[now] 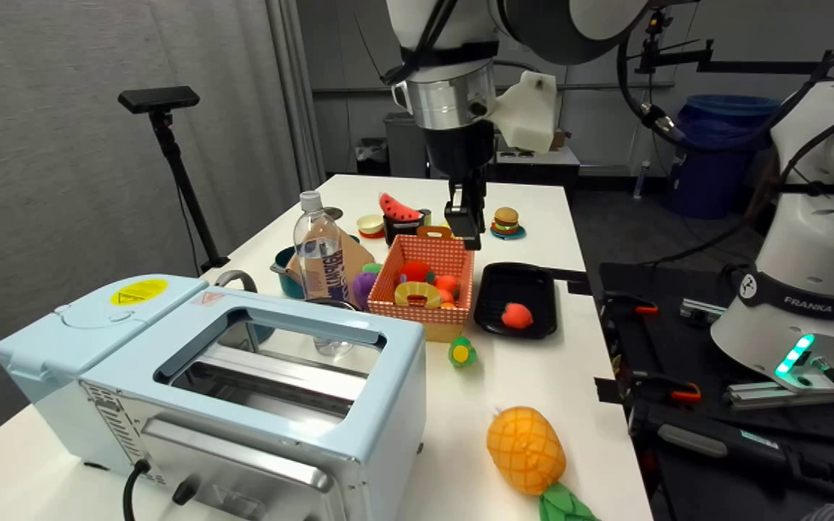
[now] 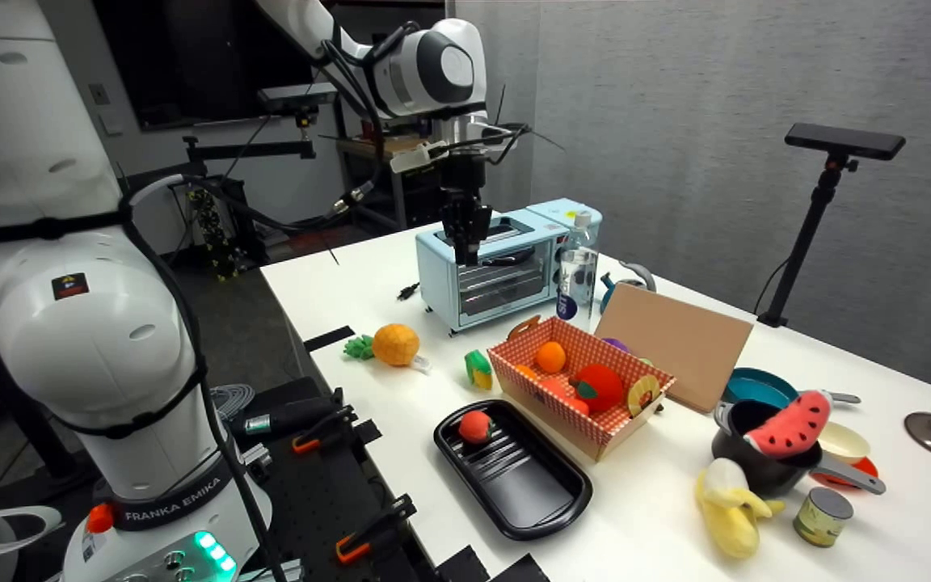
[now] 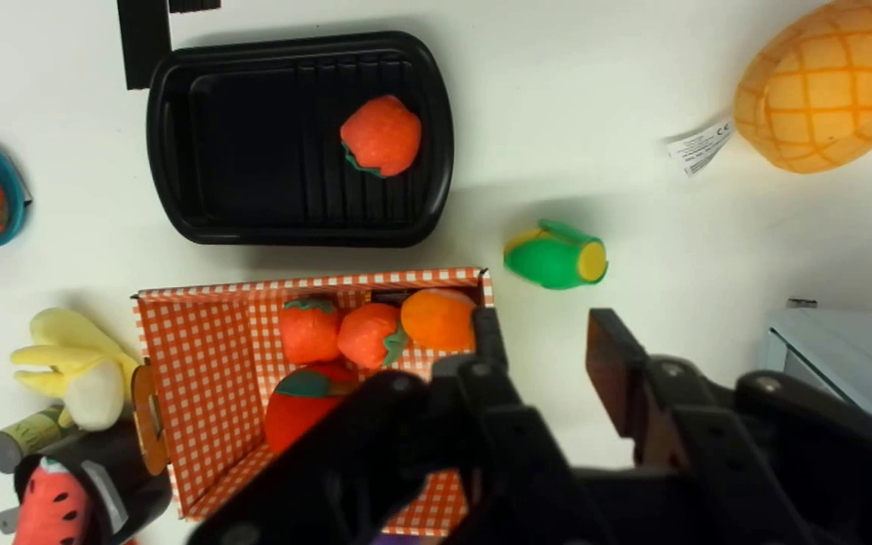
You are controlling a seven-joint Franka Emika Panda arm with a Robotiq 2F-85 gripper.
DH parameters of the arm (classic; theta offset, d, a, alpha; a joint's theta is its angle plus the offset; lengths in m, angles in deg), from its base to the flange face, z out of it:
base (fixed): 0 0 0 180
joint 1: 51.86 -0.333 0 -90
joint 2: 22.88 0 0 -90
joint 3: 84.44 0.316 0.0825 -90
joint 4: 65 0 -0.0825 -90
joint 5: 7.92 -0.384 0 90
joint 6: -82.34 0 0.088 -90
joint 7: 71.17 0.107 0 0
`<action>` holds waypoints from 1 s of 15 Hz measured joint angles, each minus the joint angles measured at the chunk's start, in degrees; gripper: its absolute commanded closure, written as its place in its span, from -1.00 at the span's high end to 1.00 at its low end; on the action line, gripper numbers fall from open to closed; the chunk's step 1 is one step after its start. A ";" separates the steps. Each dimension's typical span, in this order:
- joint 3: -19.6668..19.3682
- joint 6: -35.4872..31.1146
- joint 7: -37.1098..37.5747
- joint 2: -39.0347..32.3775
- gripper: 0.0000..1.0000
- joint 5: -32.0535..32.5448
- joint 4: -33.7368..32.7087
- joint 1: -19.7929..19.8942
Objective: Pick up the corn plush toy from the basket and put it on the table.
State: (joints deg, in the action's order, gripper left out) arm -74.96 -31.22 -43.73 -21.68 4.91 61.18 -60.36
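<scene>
In an exterior view we look along the white table [image 1: 457, 405], with a light-blue toaster oven [image 1: 236, 416] at the near left. Beyond it we see a water bottle [image 1: 321, 253], and to the bottle's right the red checked basket [image 1: 431, 316] holding several toy fruits [image 1: 417, 271]. The corn toy [image 1: 462, 352], green with a yellow end facing us, lies on the table just beside the basket's near end. Right of the basket, a black tray [image 1: 511, 286] holds a red toy fruit [image 1: 516, 316]; nearer us lies a toy pineapple [image 1: 525, 450]. Farther back sits a toy burger [image 1: 506, 219]. The gripper [image 1: 468, 235] points down, overlapping the basket's far right corner from our angle.
</scene>
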 measured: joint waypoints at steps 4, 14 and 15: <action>-0.87 1.24 0.00 0.03 0.97 0.00 -0.12 0.28; -2.12 2.26 -0.12 0.45 1.00 -1.47 -0.16 0.50; -2.10 2.25 -0.12 0.33 1.00 -1.46 -0.15 0.50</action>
State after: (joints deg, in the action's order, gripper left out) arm -77.06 -28.97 -43.85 -21.35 3.44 61.03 -59.86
